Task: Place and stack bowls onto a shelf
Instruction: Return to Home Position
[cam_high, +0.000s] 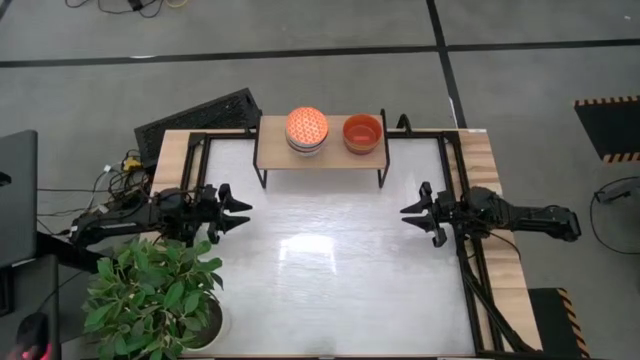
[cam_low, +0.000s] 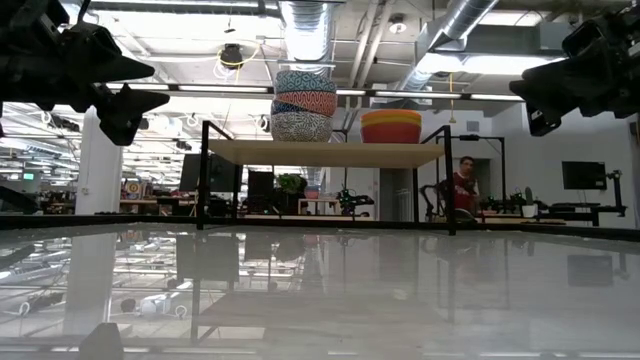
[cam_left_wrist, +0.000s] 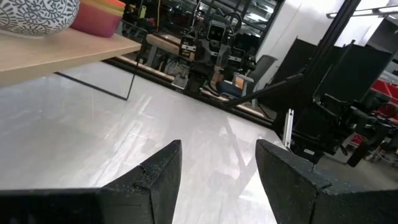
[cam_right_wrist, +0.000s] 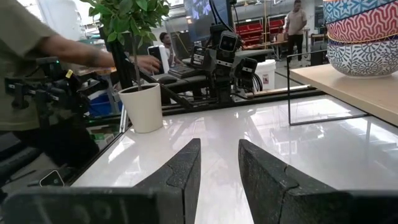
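The shelf (cam_high: 322, 155), a light wood plank on thin black legs, stands at the table's far edge. On its left part sits a stack of patterned bowls (cam_low: 303, 105), an orange-red patterned one on top in the high view (cam_high: 306, 127). On its right part sits a second stack (cam_low: 391, 126) with an orange bowl on top (cam_high: 362, 133). My left gripper (cam_high: 240, 215) hangs open at the table's left side, pointing level toward the middle. My right gripper (cam_high: 410, 213) hangs open at the right side, facing it. Both are empty.
A potted plant (cam_high: 155, 295) stands at the table's near left corner, just in front of my left arm. A dark keyboard-like slab (cam_high: 200, 115) lies beyond the far left corner. A wide bare stretch of white tabletop (cam_high: 330, 270) lies between the arms. People show in the room behind.
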